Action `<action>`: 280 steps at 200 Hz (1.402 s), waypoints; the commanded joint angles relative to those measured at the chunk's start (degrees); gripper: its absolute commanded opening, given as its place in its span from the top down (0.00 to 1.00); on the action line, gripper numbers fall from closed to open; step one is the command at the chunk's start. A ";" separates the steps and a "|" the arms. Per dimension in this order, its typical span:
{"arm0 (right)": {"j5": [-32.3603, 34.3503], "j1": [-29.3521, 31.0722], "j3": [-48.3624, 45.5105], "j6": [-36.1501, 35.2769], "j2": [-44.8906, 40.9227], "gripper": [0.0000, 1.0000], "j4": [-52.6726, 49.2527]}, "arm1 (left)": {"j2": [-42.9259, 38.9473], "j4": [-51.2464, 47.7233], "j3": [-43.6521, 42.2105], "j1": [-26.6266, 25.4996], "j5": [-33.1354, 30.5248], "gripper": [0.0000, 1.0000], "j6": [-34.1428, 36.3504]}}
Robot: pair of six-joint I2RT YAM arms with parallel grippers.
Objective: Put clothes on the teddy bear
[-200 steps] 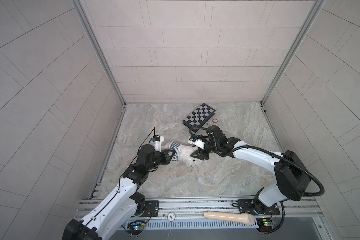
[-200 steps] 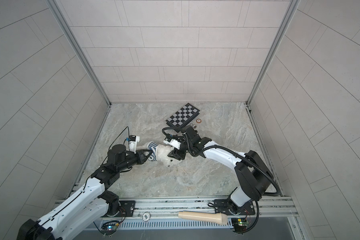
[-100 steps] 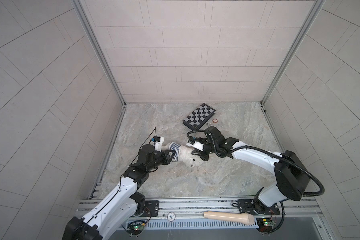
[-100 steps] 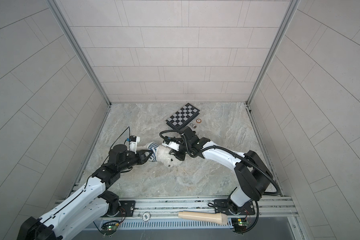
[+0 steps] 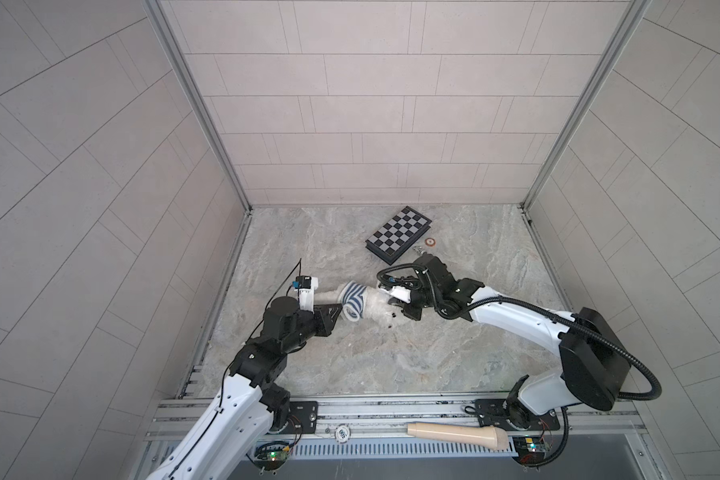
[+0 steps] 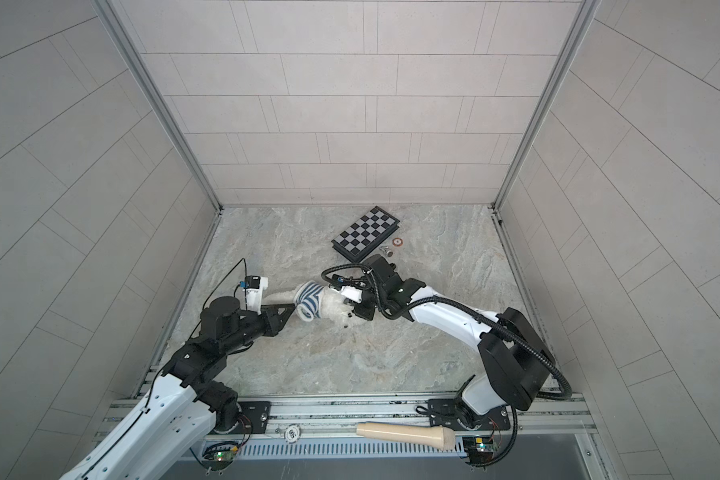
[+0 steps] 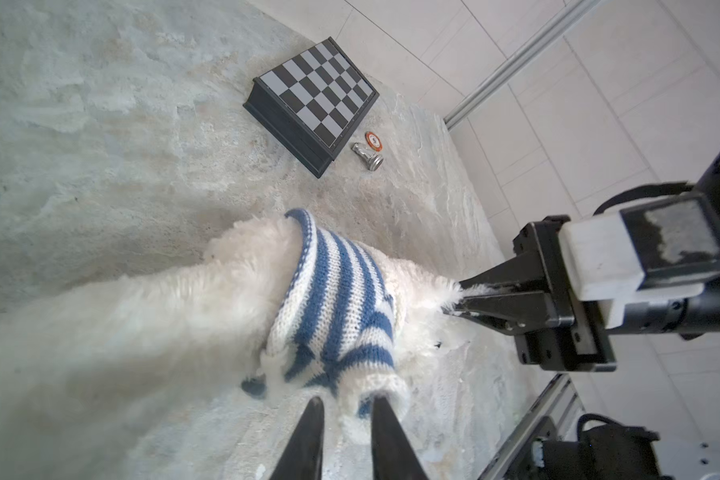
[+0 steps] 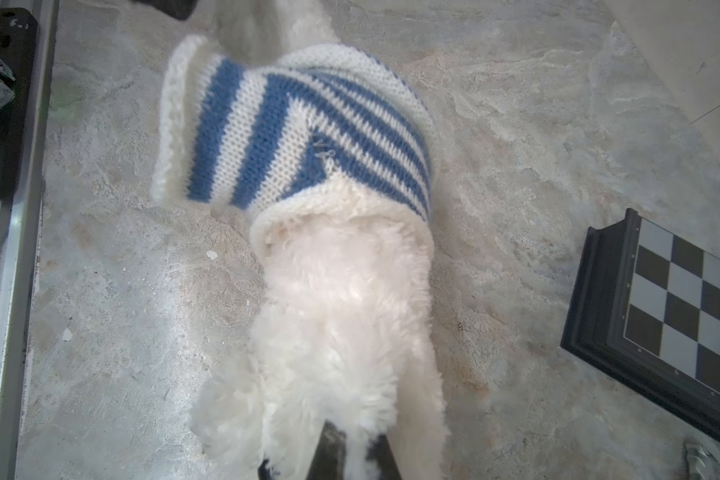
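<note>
- Right fingers have just clamped shut on fur at the head end of the teddy bear; a second ago they stood open.
- The bear lies mid-counter, so I now have an anchor for tugging the striped sweater round its middle.
- Left fingers: narrow gap, tips empty, cuff just beyond them.
- Count: one bear, one sweater, one chessboard.
</note>
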 commanded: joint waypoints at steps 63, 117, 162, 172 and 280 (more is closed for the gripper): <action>0.52 0.99 -0.67 -0.87 -2.20 1.00 2.95 | 5.15 1.87 1.53 -4.68 -1.41 1.00 0.26; 0.49 1.61 -1.22 -0.85 -2.41 1.00 3.32 | 9.87 6.99 1.45 -5.17 -5.11 1.00 -0.68; 0.36 1.99 -1.61 -1.08 -2.50 1.00 3.94 | 9.98 9.29 1.48 -5.17 -9.03 0.99 -1.48; 0.45 2.07 -1.65 -1.13 -2.62 1.00 3.85 | 10.09 9.77 1.54 -5.15 -8.82 0.99 -1.57; 1.59 2.33 -1.41 -0.95 -2.88 1.00 4.11 | 7.72 3.79 3.24 -8.87 -9.92 1.00 -0.69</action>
